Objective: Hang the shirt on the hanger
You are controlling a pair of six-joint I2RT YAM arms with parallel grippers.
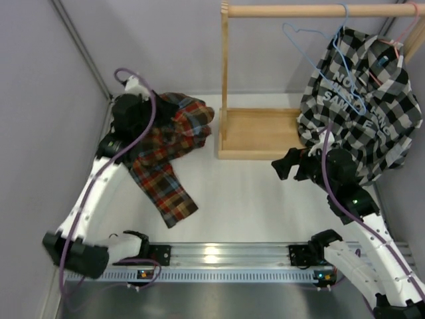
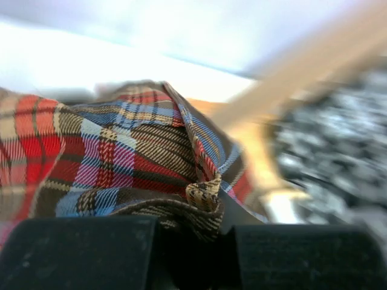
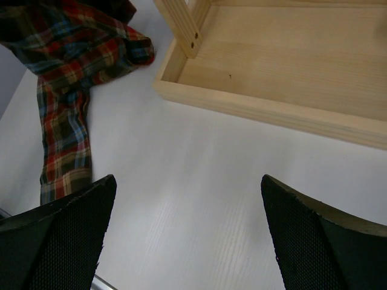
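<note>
Early yet — left tool [image 2: 195, 244] pinches the shirt [image 1: 166, 146] high above the desk [image 1: 252, 199], right tool [image 3: 187, 187] gapes empty, far hanger [image 1: 317, 65] not yet dressed

A wooden clothes rack [image 1: 224, 80] stands at the far side of the white table [image 1: 252, 199]. It has an upright post at its left, a round rod [image 1: 299, 10] across the top and a shallow tray base [image 1: 259, 129]. A black-and-white checked shirt [image 1: 362, 106] with grey lettering hangs from the rod's right end and drapes over the tray's right end. The wire of a pink-red hanger [image 1: 397, 41] shows at the shirt's collar. A ribbed metal rail [image 1: 226, 256] runs along the table's near edge, well in front of the rack.
</note>
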